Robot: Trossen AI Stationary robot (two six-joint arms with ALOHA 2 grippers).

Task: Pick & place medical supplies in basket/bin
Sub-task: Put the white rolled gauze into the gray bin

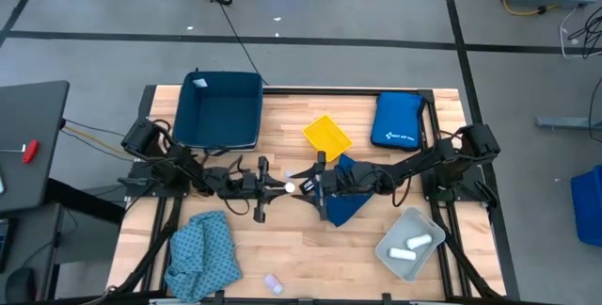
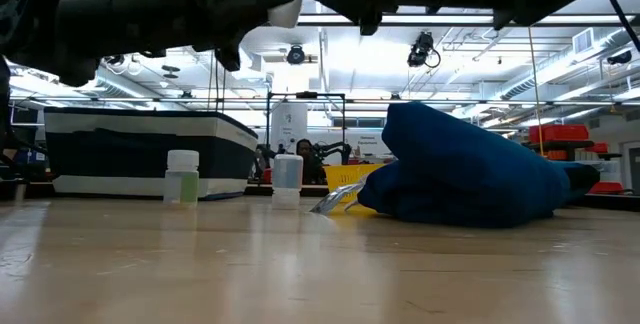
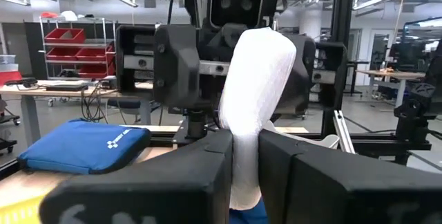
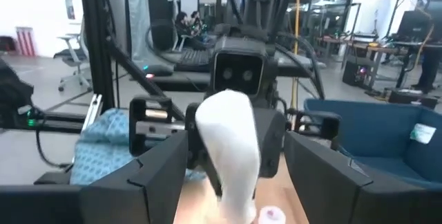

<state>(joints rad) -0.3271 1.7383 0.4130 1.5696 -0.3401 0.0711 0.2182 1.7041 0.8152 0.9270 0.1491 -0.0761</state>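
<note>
My left gripper point(image 1: 280, 188) point(image 3: 245, 148) hovers over the table's middle, shut on a white roll point(image 1: 290, 188) point(image 3: 253, 92). My right gripper point(image 1: 308, 184) point(image 4: 231, 175) faces it, open, with one finger on either side of the roll's free end point(image 4: 224, 134) and a gap showing on both sides. Just under the right gripper, a navy cloth point(image 1: 348, 200) point(image 2: 470, 169) lies heaped on the table. Over by the near-left corner is a crumpled teal patterned cloth point(image 1: 202, 248). Two small clear vials point(image 2: 182, 176) point(image 2: 287, 179) stand upright around the table's middle. My left gripper pinches the white roll by one end point(image 3: 243, 165) between its two fingers, coming level from the table's left. The roll sticks out past the fingertips toward the right gripper, lifted clear of the table.
A dark blue bin point(image 1: 221, 107) sits at the far left. A grey bin point(image 1: 411, 244) at the near right holds white rolls. Along the far side lie a yellow tray point(image 1: 326, 134) and a royal-blue pouch point(image 1: 397, 119). Bare wood shows along the near middle.
</note>
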